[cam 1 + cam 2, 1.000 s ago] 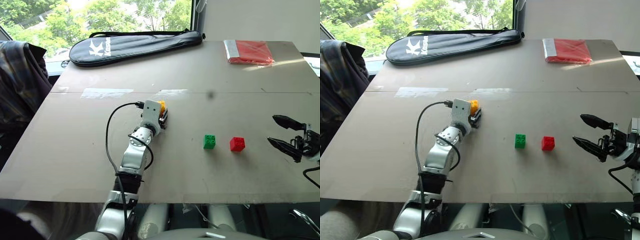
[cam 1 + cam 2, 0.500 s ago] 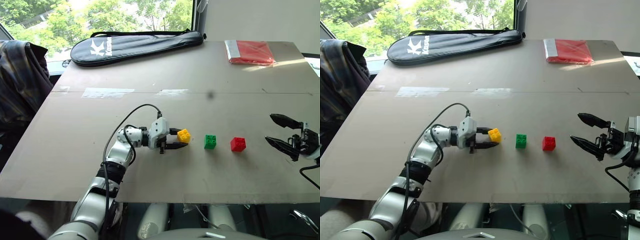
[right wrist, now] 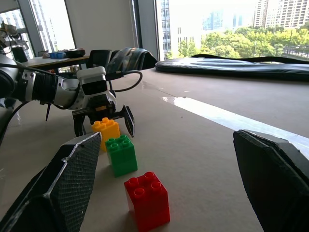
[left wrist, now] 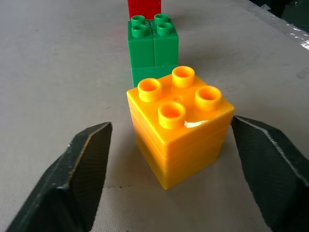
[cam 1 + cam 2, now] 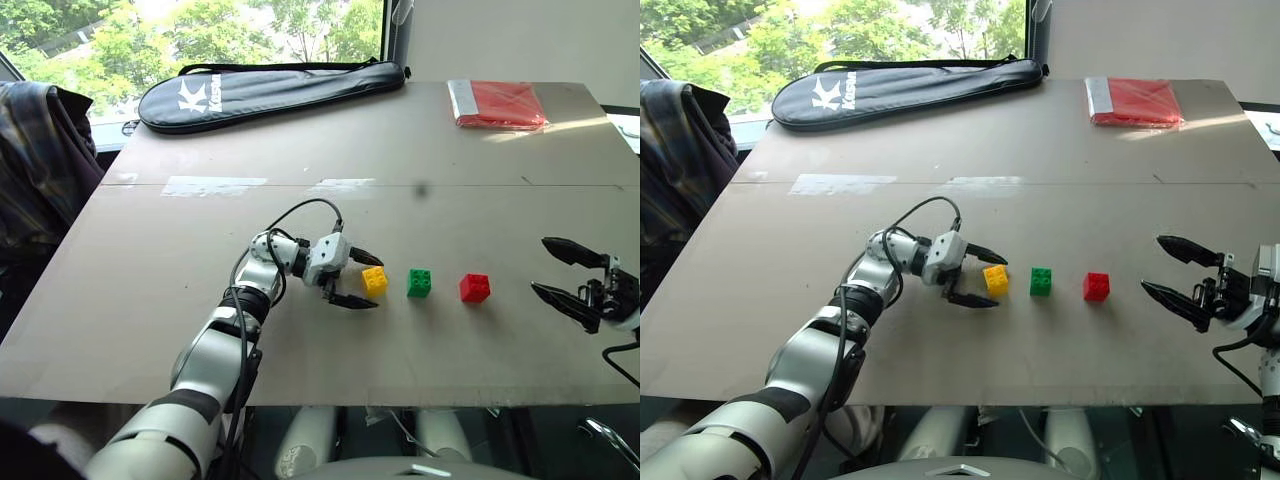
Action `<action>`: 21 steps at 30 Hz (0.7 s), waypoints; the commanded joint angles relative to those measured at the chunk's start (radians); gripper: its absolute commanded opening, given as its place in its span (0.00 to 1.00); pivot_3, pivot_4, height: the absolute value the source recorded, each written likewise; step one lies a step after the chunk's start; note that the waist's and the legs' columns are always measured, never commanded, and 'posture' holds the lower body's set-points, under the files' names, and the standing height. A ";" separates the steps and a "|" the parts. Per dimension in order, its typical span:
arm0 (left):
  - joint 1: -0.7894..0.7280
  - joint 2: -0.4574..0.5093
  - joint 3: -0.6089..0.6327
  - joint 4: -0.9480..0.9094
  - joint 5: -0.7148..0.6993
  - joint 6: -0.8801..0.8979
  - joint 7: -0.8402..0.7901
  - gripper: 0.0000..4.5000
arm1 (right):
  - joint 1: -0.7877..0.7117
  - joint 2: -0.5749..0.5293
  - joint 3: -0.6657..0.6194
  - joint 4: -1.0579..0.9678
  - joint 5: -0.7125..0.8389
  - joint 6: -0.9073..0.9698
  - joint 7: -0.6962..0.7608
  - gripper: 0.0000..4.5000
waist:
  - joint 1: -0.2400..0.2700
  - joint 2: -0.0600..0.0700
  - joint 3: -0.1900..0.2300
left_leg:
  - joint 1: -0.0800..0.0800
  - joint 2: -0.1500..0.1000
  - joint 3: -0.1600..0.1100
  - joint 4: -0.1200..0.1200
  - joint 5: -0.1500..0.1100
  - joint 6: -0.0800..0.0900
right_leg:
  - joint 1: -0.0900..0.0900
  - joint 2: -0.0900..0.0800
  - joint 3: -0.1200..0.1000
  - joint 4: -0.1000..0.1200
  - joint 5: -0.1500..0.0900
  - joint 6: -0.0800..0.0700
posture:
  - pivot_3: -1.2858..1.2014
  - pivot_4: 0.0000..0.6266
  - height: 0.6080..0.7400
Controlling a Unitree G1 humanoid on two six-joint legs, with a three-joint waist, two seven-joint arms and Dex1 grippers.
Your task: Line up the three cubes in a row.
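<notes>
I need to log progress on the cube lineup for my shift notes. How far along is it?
Nearly done. The yellow cube, green cube and red cube stand in one row on the table, the yellow one turned slightly askew. In hand: nothing; the left gripper is open around the yellow cube, fingers clear of its sides. The right gripper hangs open beside the red cube. Left: pull the left gripper away, perhaps square the yellow cube.

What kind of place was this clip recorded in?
Probably an upper-floor office or lab, not a home: a large plain table by a window onto trees, another desk behind, high-rise buildings outside, a racket bag on the table.
</notes>
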 commanded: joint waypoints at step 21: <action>0.282 0.013 -0.047 -0.549 0.064 0.409 0.336 1.00 | -0.053 -0.031 -0.015 0.016 -0.013 -0.005 0.036 1.00 | 0.006 0.002 -0.004 | 0.009 0.000 -0.001 -0.002 0.000 0.000 | 0.009 0.000 0.001 -0.002 0.000 0.000 | 0.52 0.24 0.65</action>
